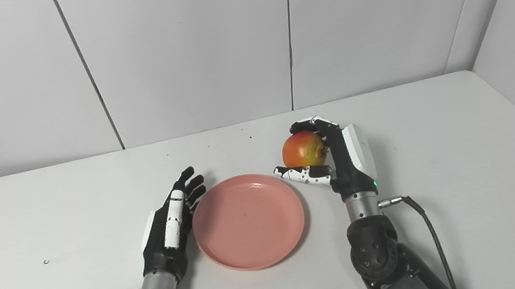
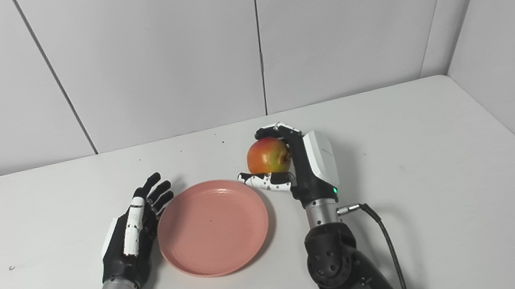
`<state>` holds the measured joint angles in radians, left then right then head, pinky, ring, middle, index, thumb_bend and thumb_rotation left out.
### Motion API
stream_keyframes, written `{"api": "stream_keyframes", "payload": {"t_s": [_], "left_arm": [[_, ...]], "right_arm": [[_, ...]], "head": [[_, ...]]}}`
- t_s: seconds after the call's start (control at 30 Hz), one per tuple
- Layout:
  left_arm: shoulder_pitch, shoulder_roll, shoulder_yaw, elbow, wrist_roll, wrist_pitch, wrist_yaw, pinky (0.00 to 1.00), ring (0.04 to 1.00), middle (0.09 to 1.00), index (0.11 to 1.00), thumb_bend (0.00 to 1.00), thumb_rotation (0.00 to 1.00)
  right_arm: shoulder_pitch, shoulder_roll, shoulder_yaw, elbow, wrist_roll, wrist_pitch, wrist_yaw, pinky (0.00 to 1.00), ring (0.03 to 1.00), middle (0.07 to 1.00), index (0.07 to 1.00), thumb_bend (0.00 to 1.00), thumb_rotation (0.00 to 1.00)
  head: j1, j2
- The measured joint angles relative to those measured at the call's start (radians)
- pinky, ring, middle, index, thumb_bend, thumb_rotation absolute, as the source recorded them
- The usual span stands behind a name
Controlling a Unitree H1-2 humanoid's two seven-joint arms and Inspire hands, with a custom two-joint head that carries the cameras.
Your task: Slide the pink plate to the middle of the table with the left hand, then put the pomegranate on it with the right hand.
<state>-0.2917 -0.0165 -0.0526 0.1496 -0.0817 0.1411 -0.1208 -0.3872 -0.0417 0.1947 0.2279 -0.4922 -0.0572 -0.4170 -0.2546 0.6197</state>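
With the pink plate (image 1: 248,222) lying mid-bench, the left robot hand (image 1: 170,227) is resting spread-fingered just beside its left rim, while the right robot hand (image 1: 337,154) is clasping the pomegranate (image 1: 304,149) beyond its right rim, needing a lift over.

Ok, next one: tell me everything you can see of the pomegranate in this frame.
The pomegranate is a round fruit with smooth-looking skin, red on its left side shading to orange and yellow-green toward the right. It is whole, with no cut visible. It sits to the far right of the pink plate, not on it. The right hand is wrapped around it, fingers curled over its top and thumb below. It is lifted off the table.
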Motion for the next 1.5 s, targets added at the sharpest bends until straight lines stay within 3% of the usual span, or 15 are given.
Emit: {"api": "stream_keyframes", "payload": {"t_s": [0.37, 0.57, 0.6, 0.97, 1.37, 1.5], "left_arm": [[0.002, -0.003, -0.015, 0.0, 0.025, -0.007, 0.023, 0.87, 0.888, 0.88, 0.869, 0.35, 1.0], [0.002, -0.007, -0.016, 0.001, 0.025, -0.006, 0.03, 0.88, 0.899, 0.894, 0.88, 0.36, 1.0], [0.002, -0.007, -0.018, 0.001, 0.025, -0.006, 0.03, 0.88, 0.901, 0.897, 0.882, 0.36, 1.0], [0.002, -0.007, -0.034, 0.007, 0.041, -0.021, 0.042, 0.85, 0.888, 0.89, 0.867, 0.36, 1.0], [-0.001, -0.008, -0.043, 0.018, 0.062, -0.036, 0.049, 0.87, 0.904, 0.899, 0.886, 0.36, 1.0], [-0.001, -0.012, -0.044, 0.02, 0.063, -0.036, 0.05, 0.89, 0.904, 0.899, 0.899, 0.37, 1.0]], "right_arm": [[0.016, 0.02, 0.051, 0.001, -0.008, -0.036, 0.054, 0.36, 0.396, 0.482, 0.55, 0.51, 0.0], [0.028, 0.022, 0.088, 0.001, -0.019, -0.038, 0.095, 0.27, 0.368, 0.463, 0.556, 0.5, 0.0], [0.029, 0.022, 0.096, 0.001, -0.026, -0.039, 0.099, 0.26, 0.385, 0.486, 0.524, 0.51, 0.0], [0.056, 0.029, 0.13, 0.005, -0.047, -0.062, 0.131, 0.19, 0.407, 0.504, 0.49, 0.51, 0.0], [0.057, 0.028, 0.16, 0.034, -0.086, -0.113, 0.145, 0.21, 0.394, 0.508, 0.49, 0.51, 0.0], [0.047, 0.028, 0.168, 0.048, -0.098, -0.119, 0.145, 0.26, 0.4, 0.517, 0.491, 0.51, 0.0]], "head": [[0.051, 0.006], [0.095, 0.009], [0.1, 0.011], [0.173, 0.012], [0.195, 0.009], [0.193, 0.011]]}}
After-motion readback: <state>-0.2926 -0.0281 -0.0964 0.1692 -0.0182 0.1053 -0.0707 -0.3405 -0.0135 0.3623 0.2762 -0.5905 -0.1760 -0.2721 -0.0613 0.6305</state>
